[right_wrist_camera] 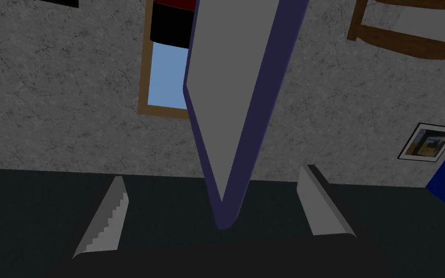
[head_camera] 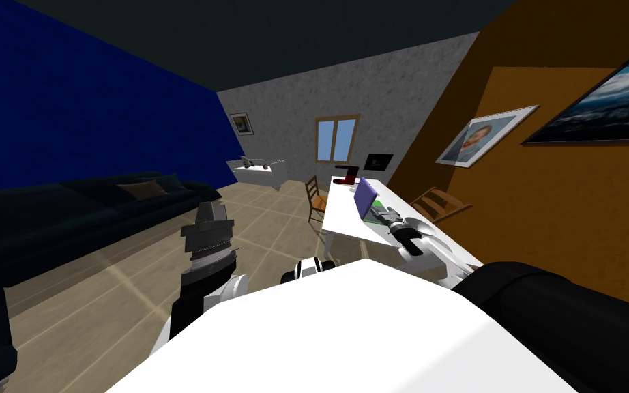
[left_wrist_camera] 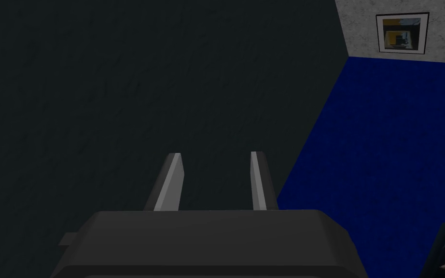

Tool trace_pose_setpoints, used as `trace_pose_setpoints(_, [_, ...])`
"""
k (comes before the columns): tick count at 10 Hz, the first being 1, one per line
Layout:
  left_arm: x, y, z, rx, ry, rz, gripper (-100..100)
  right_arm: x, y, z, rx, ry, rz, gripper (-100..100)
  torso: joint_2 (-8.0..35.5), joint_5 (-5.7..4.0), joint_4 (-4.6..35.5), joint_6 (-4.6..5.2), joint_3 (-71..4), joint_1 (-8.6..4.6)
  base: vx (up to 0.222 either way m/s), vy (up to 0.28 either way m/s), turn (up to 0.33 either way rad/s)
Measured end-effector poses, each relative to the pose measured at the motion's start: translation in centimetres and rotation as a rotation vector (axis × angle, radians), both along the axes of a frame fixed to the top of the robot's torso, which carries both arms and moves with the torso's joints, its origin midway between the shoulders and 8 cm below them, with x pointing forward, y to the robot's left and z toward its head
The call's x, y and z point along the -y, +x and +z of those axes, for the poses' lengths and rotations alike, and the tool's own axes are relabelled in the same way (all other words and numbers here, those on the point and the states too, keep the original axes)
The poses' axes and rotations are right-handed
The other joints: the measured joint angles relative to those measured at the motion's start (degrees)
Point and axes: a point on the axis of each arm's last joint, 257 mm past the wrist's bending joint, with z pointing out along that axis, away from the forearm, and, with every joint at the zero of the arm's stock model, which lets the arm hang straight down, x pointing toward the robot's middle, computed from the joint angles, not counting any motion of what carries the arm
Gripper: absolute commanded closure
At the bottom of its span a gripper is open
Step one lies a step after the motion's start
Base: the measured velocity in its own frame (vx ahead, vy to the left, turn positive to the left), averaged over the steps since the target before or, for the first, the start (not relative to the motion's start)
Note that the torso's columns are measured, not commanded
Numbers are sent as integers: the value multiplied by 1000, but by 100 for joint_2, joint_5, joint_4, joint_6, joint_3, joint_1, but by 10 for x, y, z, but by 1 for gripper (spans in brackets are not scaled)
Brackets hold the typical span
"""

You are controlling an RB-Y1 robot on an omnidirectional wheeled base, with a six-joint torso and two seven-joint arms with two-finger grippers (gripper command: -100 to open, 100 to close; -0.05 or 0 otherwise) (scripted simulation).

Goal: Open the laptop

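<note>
Two sets: right jaws wide, astride the raised lid of the purple laptop [right_wrist_camera: 231,96] on the white bench [head_camera: 344,220], touching neither side; left jaws narrow, empty.

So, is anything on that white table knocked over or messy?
No, nothing stands out. The purple laptop sits on the white table with its lid raised. The lid's edge stands between the open fingers of the right tool, with a gap on each side. Nothing looks spilled or tipped.

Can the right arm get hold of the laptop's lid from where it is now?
Probably yes: a corner of the laptop's lid sits between the right gripper's open fingers, touching neither, with nothing blocking.
</note>
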Motion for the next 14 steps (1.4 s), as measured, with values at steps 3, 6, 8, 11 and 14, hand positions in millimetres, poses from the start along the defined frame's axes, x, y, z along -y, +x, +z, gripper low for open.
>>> trace_pose_setpoints(3, [0, 0, 0, 0, 0, 0, 0, 40, -10, 11, -67, -139, -69, -100, 0, -3, 1, 1, 2, -5, 122, 156, 2])
trace_pose_setpoints(6, [0, 0, 0, 0, 0, 0, 0, 71, -17, 20, -117, -246, -126, -100, 8, -7, 3, 1, 6, -19, 87, 104, 4])
trace_pose_setpoints(8, [0, 0, 0, 0, 0, 0, 0, 82, -20, 25, -135, -284, -151, -100, 14, -7, 4, 1, 10, -20, 22, 29, -1])
trace_pose_setpoints(11, [0, 0, 0, 0, 0, 0, 0, 83, -18, 26, -116, -246, -153, 100, 5, -13, -6, -4, 6, -26, -42, -49, 15])
trace_pose_setpoints(14, [0, 0, 0, 0, 0, 0, 0, 82, -10, 24, -67, -130, -149, 100, 1, -13, -2, 19, 4, -28, -78, -82, 15])
